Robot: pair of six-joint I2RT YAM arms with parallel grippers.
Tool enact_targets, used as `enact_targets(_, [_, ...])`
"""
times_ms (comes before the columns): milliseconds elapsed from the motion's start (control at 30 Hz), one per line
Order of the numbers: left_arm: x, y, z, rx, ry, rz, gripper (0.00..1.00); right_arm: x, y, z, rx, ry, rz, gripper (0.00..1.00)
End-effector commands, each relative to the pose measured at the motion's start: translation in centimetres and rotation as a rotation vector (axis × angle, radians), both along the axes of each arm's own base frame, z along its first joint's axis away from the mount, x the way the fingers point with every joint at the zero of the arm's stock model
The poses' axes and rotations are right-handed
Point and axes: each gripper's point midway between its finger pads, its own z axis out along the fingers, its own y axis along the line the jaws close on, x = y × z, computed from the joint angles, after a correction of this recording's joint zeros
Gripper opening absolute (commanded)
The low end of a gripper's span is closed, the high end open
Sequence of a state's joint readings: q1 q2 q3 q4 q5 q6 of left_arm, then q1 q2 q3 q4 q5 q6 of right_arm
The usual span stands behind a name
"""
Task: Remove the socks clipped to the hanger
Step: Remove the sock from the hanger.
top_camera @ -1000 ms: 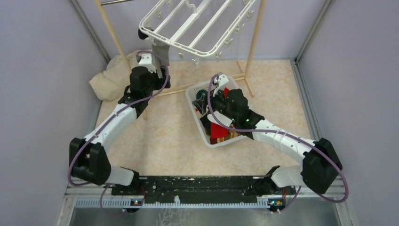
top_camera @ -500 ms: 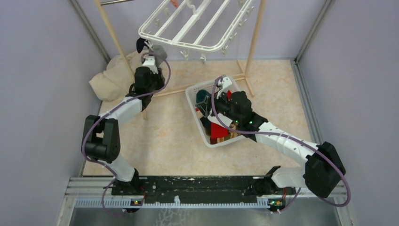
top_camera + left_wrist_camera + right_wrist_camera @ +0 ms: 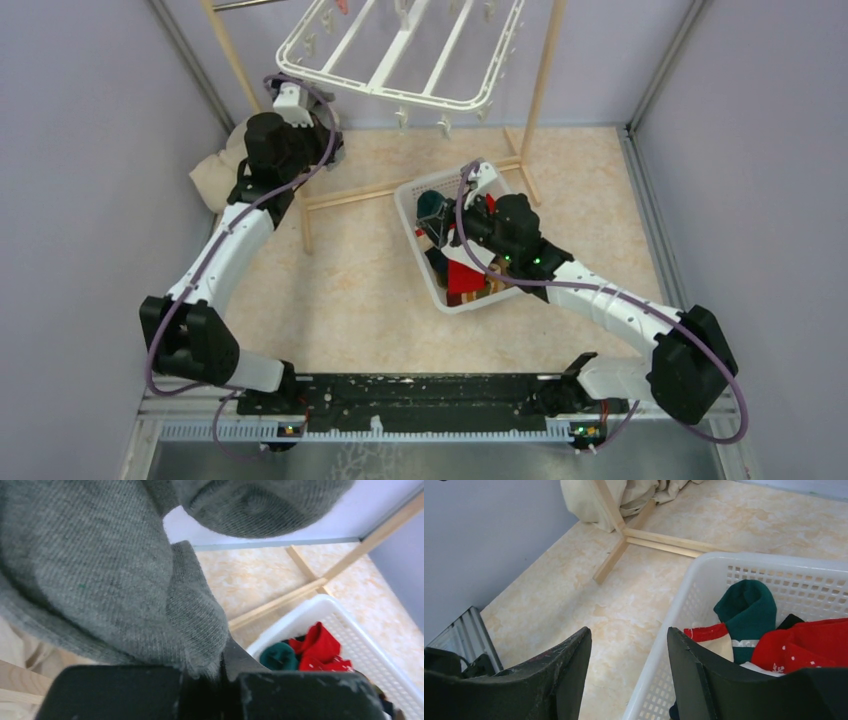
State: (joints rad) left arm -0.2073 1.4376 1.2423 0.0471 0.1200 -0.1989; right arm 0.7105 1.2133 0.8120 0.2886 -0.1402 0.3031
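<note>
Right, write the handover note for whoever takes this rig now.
Left gripper: shut on a grey sock at the hanger's left corner; clip release not visible.
Right gripper: open, empty, over the basket rim.
Done: several socks lie in the basket.
Left: pull the grey sock free, drop it in the basket, check the hanger's far side.

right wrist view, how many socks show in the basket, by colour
green sock: 1
red sock: 1
red-and-white sock: 1
black sock: 1, only a sliver shows
white sock: 1, partly under the red one
total: at least 5
</note>
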Motion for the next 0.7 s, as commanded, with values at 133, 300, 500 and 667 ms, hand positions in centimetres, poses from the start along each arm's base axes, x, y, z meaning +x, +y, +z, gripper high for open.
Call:
enact_targets(133, [-5.0,-3.1,-1.0,-0.089,0.196,-0.184,0.06,-1.9,1.6,4.2,0.128,-0.047,0.120,0.58])
enact_targets(300, [-7.3,-4.0,-1.3,-0.124,0.234,-0.229,0.06,-3.7,2.0,4.6,0.095,-0.072,0.122,0.58])
enact_targets(500, [-9.5,-5.3,-0.4,-0.172,0.244,-0.281,0.06,-4.5,2.4,5.0,0.102,-0.075,0.128,0.63])
enact_targets(667, [-11.3,-6.7,0.7,-0.207,0.243,-0.330,0.07,-4.1,2.2,5.0,0.099,-0.074,0.094,0.64])
